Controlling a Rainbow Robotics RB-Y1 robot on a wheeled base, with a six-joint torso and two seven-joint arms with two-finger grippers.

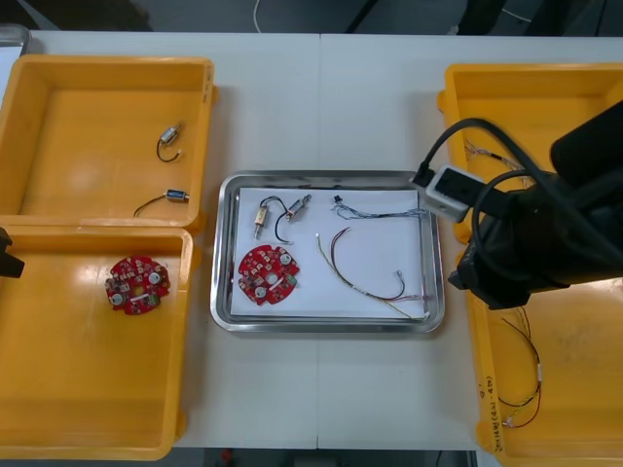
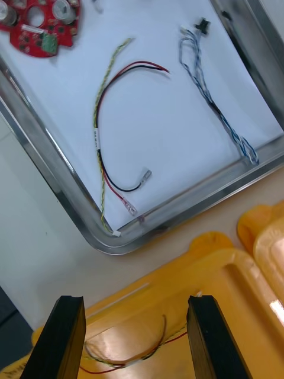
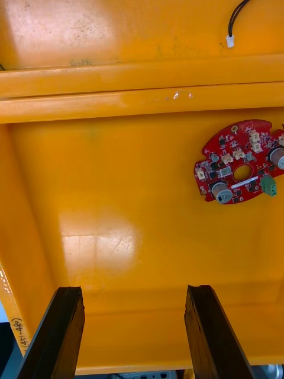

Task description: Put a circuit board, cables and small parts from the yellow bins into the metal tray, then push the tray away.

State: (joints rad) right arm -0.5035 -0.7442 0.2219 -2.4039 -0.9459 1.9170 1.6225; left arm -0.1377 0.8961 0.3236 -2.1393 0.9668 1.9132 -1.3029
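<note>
The metal tray (image 1: 321, 326) is white inside and sits mid-table. In it lie a red circuit board (image 1: 268, 274), two small metal parts (image 1: 263, 216) with black leads, a blue and white cable (image 1: 375, 210) and a red and yellow cable (image 1: 365, 274). My right gripper (image 2: 135, 333) is open with nothing between its fingers. It hovers over the near right bin (image 2: 236, 278), just outside the tray's corner (image 2: 106, 240), above a loose red and yellow cable (image 2: 133, 355). My left gripper (image 3: 133, 331) is open over the near left bin (image 3: 118, 195), short of a second circuit board (image 3: 239, 163).
The far left bin (image 1: 97, 78) holds two small metal parts (image 1: 171, 139) with black leads. The right arm (image 1: 545, 233) covers the seam between the right bins (image 1: 531, 88); more cables (image 1: 526, 375) lie in the near one. The left arm (image 1: 8, 255) shows at the left edge.
</note>
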